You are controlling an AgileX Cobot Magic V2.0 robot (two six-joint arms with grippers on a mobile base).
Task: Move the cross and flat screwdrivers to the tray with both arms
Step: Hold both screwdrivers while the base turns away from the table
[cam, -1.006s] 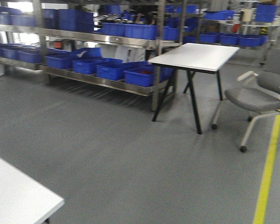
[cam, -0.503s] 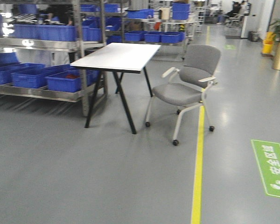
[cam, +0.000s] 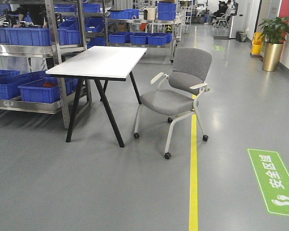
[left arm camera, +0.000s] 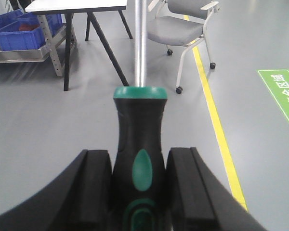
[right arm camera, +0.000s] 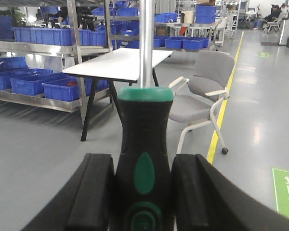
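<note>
The grey floor (cam: 86,192) fills most of the front view. A yellow line (cam: 193,183) runs along it, and a green painted sign (cam: 274,180) lies to the right of the line. Steel racks (cam: 53,53) stand along the left and back, their shelves lined with blue bins (cam: 31,36). One low bin (cam: 38,91) holds something reddish, too small to tell; what the others hold does not show. A white table (cam: 98,62) on black legs stands in front of the racks. A grey wheeled chair (cam: 176,98) sits just beside it, over the yellow line. A gold planter (cam: 272,55) with a leafy plant stands at the far right.

In the left wrist view, the left jaws are closed onto the handle of the left-hand screwdriver (left arm camera: 139,159). One black pad (left arm camera: 98,187) touches the handle on each side. The handle is black and waisted, with a green collar at its far end, a green teardrop inlay on its face and a green ring nearer the camera. Its steel shaft (left arm camera: 142,43) runs straight from the collar out of the top edge, so the tip is not seen and cross or flat cannot be told.

The right wrist view shows the same hold. The right jaws grip the right-hand screwdriver (right arm camera: 144,159) between two pads (right arm camera: 98,192) that press on the handle. It has the same black handle, green collar, teardrop and ring. Its shaft (right arm camera: 146,43) also leaves the top edge, so the tip is hidden.
</note>
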